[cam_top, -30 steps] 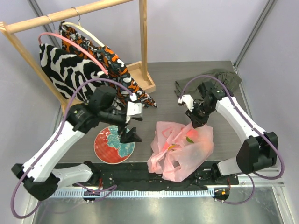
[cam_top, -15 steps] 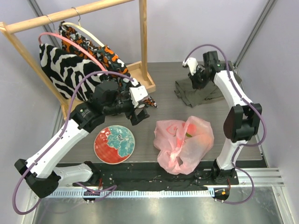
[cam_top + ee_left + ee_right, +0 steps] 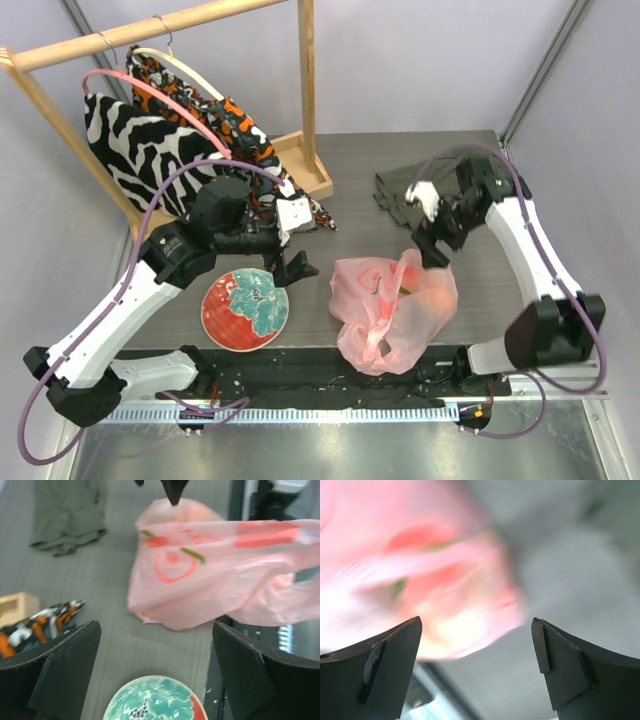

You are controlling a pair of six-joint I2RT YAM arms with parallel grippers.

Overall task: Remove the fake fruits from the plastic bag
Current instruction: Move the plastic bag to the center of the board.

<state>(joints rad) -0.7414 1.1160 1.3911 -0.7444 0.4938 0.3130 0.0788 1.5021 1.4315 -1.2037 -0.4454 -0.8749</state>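
Observation:
The pink plastic bag (image 3: 392, 312) lies crumpled near the table's front edge, with one handle loop standing up. The fake fruits show only as faint orange and green patches (image 3: 403, 292) through its film. My right gripper (image 3: 432, 252) hovers just above the bag's back right corner, open and holding nothing. In the right wrist view the bag (image 3: 415, 575) is a pink blur ahead of the open gripper (image 3: 477, 665). My left gripper (image 3: 296, 268) hangs open left of the bag. Its wrist view shows the bag (image 3: 215, 570) beyond the gripper (image 3: 155, 672).
A red-and-teal plate (image 3: 245, 308) lies under and left of the left gripper, also visible as the plate (image 3: 155, 704) in the left wrist view. An olive cloth (image 3: 405, 195) lies at the back right. A wooden clothes rack (image 3: 300, 110) with patterned garments (image 3: 150, 150) fills the back left.
My right arm swung from the bag to the olive cloth at the back and came back above the bag, jaws now wide. The bag shifted and bunched up. The left gripper moved slightly.

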